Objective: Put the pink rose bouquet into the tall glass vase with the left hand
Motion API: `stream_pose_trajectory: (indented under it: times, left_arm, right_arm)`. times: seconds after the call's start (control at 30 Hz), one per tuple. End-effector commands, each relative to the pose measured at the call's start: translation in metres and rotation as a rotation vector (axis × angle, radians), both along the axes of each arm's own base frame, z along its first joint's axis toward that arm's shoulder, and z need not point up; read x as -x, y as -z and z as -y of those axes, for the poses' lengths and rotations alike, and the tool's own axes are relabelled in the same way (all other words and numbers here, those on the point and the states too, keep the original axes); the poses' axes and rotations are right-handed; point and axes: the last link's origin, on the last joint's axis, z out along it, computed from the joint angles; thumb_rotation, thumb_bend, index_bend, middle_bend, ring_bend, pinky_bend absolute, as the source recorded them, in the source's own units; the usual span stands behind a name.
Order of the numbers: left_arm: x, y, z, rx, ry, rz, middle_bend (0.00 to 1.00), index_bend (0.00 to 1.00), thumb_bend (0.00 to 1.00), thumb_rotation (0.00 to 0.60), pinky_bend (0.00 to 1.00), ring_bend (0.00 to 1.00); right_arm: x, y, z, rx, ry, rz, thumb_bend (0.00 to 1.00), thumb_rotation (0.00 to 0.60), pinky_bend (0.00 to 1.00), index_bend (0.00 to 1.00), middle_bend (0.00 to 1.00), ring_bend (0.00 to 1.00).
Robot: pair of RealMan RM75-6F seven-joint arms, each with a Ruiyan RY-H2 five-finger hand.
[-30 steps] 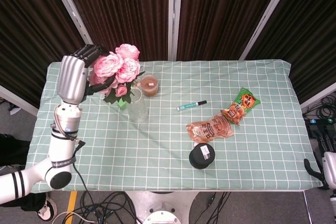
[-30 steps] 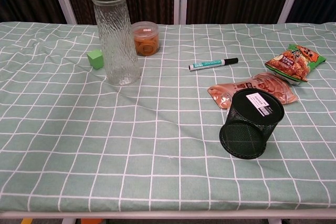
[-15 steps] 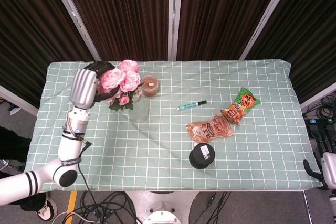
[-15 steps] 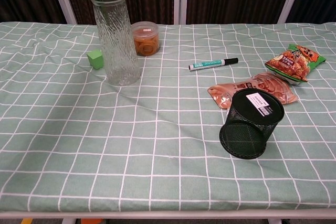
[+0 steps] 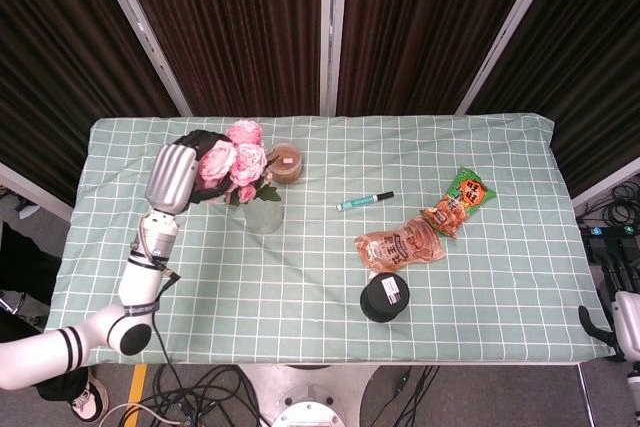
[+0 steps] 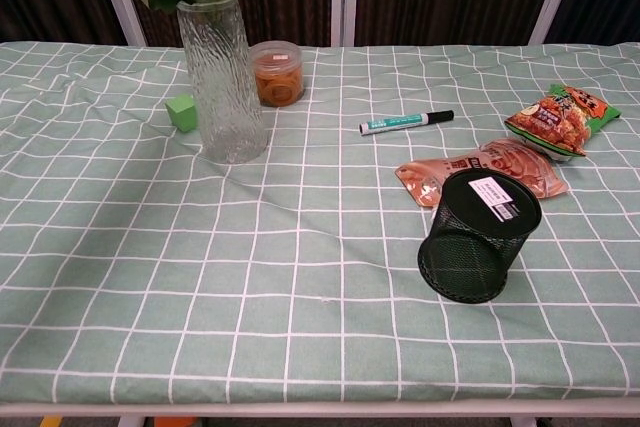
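The left hand (image 5: 205,160), dark-fingered at the end of a silver forearm, sits right against the pink rose bouquet (image 5: 238,163) on its left side, fingers curled in around the bunch just under the blooms, so it looks to be holding it. How tight that hold is, the head view cannot show; the leaves hide the contact. The right hand (image 5: 610,319) barely peeks in at the lower right edge of the head view, well apart from everything, and whether it is spread or closed cannot be told.

And look at the flowers! The chest view shows pink heads and green leaves sitting on the rim of the tall ribbed clear glass vase (image 6: 222,82), with the stems gone down inside it. The bouquet is in, or very nearly so.

So the step in hand is the tail of the insertion: settling the bunch and getting ready to let go. The next move, by this reading, calls for easing the fingers apart gently and drawing the hand away to the left and upward, without snagging leaves or nudging the vase.

That matters, because the small green cube (image 6: 181,111) stands just beside the vase, and the round clear jar with orange contents (image 6: 276,73) is close behind it.
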Motion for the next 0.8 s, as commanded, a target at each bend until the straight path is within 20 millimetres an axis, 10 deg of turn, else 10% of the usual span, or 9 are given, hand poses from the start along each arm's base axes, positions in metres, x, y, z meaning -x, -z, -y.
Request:
stream_pose_trajectory:
  times: [0.03,0.5,0.8]
  left_arm:
    - [-0.001,-0.002,0.001,0.001,0.008,0.014,0.30,0.27,0.32,0.600,0.35,0.22]
    - [-0.016,-0.053,0.021,-0.122,0.083,0.141,0.11,0.15,0.28,0.600,0.20,0.08]
    - [0.056,-0.067,0.081,-0.190,-0.096,-0.026,0.11,0.15,0.27,0.600,0.19,0.08]
  right_arm:
    - [0.000,0.000,0.000,-0.002,0.001,0.001,0.33,0.600,0.00,0.00,0.00,0.00]
    - [-0.004,-0.002,0.000,0.008,-0.014,0.001,0.33,0.600,0.00,0.00,0.00,0.00]
    - [-0.002,-0.001,-0.001,0.008,-0.012,0.005,0.33,0.600,0.00,0.00,0.00,0.00]
